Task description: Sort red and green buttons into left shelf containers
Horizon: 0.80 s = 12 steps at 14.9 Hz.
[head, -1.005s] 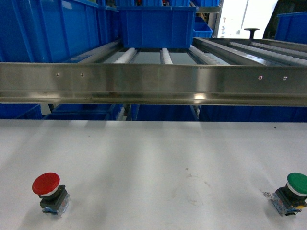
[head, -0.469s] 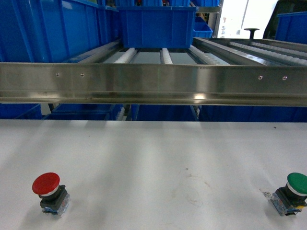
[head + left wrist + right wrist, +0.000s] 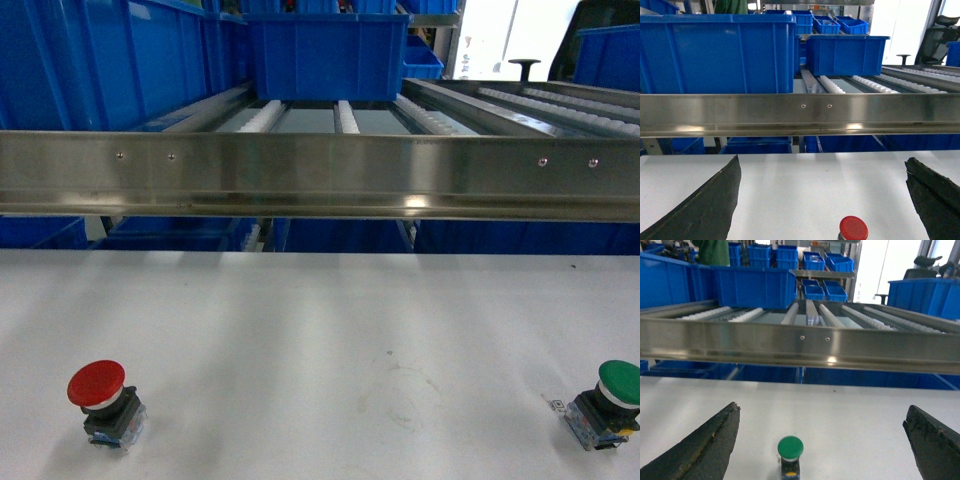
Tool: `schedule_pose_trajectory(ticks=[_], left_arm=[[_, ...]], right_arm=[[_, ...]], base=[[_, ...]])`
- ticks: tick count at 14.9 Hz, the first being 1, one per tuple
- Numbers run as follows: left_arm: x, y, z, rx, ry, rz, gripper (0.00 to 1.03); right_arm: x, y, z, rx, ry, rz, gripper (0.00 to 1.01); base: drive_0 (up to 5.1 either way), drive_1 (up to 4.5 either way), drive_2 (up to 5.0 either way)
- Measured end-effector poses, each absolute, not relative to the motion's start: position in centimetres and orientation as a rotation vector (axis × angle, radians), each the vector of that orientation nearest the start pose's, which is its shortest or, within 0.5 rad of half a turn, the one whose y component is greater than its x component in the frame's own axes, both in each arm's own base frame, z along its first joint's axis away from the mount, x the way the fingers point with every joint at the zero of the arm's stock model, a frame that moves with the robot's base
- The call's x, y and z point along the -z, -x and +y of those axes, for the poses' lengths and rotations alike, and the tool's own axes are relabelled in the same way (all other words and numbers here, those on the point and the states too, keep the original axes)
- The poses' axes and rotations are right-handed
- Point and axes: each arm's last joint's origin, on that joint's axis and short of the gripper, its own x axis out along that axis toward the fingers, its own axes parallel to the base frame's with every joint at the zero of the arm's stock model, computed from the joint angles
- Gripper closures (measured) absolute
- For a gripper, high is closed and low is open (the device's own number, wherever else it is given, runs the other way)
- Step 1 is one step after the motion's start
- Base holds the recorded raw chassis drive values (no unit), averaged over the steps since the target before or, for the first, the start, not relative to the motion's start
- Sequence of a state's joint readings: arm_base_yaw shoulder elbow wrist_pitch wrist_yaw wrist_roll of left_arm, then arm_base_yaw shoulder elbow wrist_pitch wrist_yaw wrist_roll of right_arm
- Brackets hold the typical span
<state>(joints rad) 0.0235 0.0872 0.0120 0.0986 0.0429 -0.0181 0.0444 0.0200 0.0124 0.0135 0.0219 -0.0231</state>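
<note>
The red button stood upright on the white tabletop near its front left corner in the head view, its domed cap on a dark body with a pale bluish block at the base. The green button stood at the far right edge of the same view, well apart from the red one, with bare tabletop between them. Neither arm showed in the head view. In the left wrist view the left pincer was spread wide, its two dark fingers at either lower corner of the picture, and the red button sat low between them, touching neither. In the right wrist view the right pincer was likewise spread, with the green button low between its fingers, again touching neither. Beyond the tabletop's far edge ran a long steel rail fronting a shelf of white roller tracks. A large blue tub with a thick rim sat on the left of that shelf, its wall close behind the rail, and a second blue tub sat farther back on the rollers near the middle. More blue tubs stood below the shelf and behind it.
</note>
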Motion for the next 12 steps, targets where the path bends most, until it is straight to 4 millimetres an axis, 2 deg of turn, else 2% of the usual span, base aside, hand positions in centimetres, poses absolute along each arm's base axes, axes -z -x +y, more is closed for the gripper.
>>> schedule_pose_trajectory(ticks=[3, 5, 8, 11, 12], left_arm=[[-17.1, -12.6, -0.5, 0.079, 0.001, -0.005, 0.05], [-18.1, -15.3, -1.8, 0.168, -0.017, 0.076, 0.05], [-18.6, -18.3, -2.5, 0.155, -0.039, 0.127, 0.05], [-18.9, -20.7, -3.1, 0.128, -0.053, 0.158, 0.05], [-19.2, -21.3, -3.3, 0.126, -0.055, 0.158, 0.05]], right_arm=[[-16.7, -11.9, 1.2, -0.049, 0.052, 0.042, 0.03], [-17.0, -14.2, 2.1, -0.118, 0.103, 0.122, 0.03], [-17.5, -18.0, 2.4, -0.129, 0.113, 0.2, 0.03], [-16.5, -21.2, 2.0, -0.131, 0.103, 0.326, 0.03], [-16.2, -23.0, 1.8, -0.139, 0.092, 0.369, 0.03]], base=[[0.0, 0.0, 0.0], [0.0, 0.0, 0.0], [0.0, 0.0, 0.0], [0.0, 0.0, 0.0], [0.0, 0.0, 0.0]])
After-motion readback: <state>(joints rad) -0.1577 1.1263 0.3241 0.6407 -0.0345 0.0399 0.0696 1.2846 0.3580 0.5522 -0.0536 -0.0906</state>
